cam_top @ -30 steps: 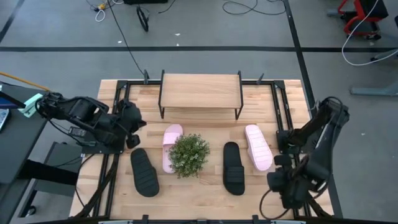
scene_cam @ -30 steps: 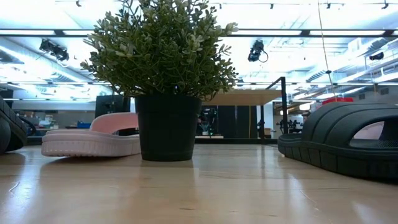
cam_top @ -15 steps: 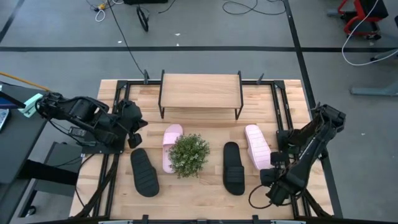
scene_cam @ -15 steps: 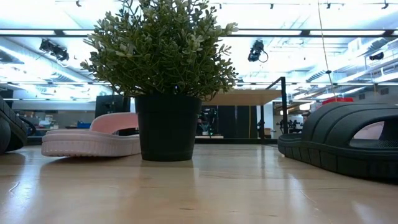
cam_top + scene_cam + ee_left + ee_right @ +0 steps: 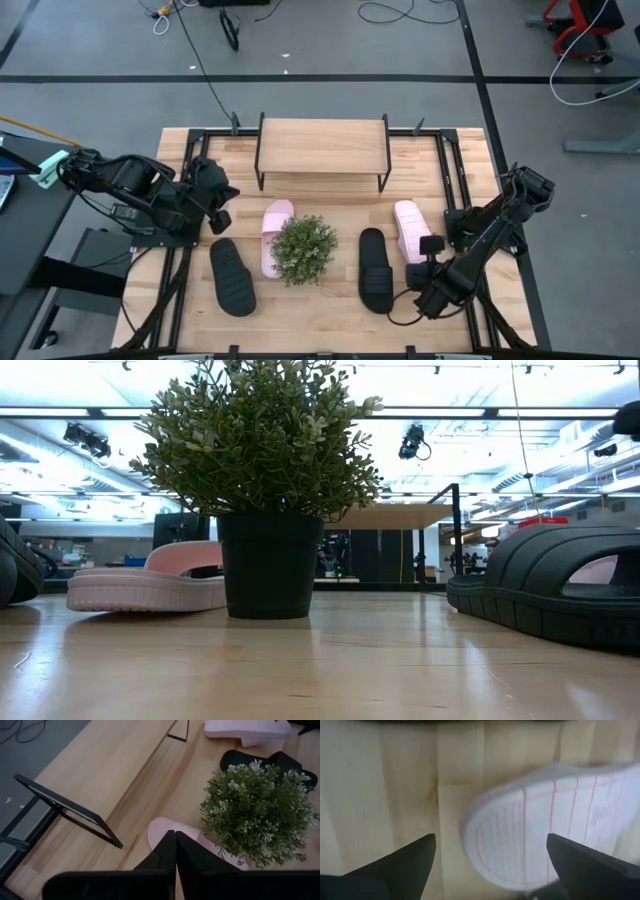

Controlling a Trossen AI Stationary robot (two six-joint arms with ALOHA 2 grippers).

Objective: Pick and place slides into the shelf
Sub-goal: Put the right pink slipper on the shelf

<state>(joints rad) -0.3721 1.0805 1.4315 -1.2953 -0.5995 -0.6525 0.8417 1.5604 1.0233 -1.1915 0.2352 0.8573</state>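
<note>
Slides all lie on the counter — the shelf at the far edge is bare. My right fingers have just spread wide and swung in over the right pink slide, ready to pick; my left fingers stay pressed together, waiting.

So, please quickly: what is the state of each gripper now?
Left gripper: closed, holding nothing, high up to the left of the left pale pink slide.
Right gripper: open, empty, over the heel of the right pale pink-and-white slide.

Wooden table carries shelf, potted plant, 4 slides.
</note>
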